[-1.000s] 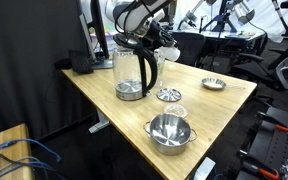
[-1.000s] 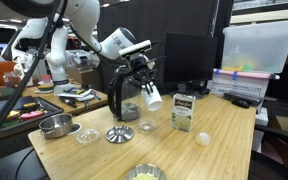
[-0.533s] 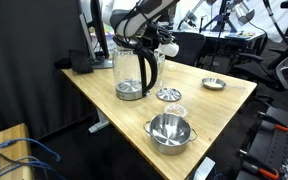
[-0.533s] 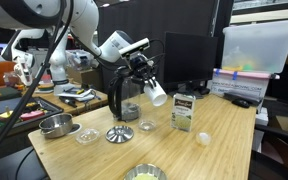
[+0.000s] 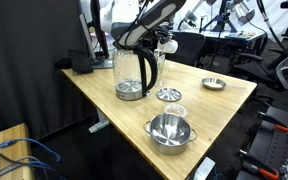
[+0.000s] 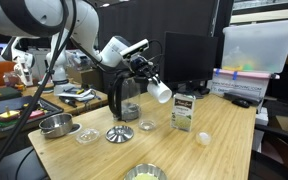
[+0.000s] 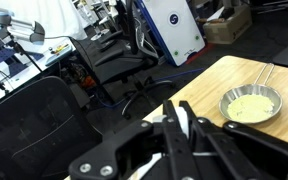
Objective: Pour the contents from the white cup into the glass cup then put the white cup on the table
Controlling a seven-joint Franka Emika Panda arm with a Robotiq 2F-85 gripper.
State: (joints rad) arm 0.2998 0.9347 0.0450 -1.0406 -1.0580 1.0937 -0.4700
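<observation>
Up nr glass cup (image 6: 127, 98), gripper (image 6: 153, 85) clamped on white cup (image 6: 163, 94), tilted.

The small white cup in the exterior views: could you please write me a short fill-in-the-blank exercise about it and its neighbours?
1. The robot's pincer is ___ on the small plain white cup.
2. The cup is held in the air over the light wooden table, and it is ___ rather than upright.
3. The tall clear glass jug has a curved handle whose colour is ___.

Missing words: shut; tilted; black.
</observation>
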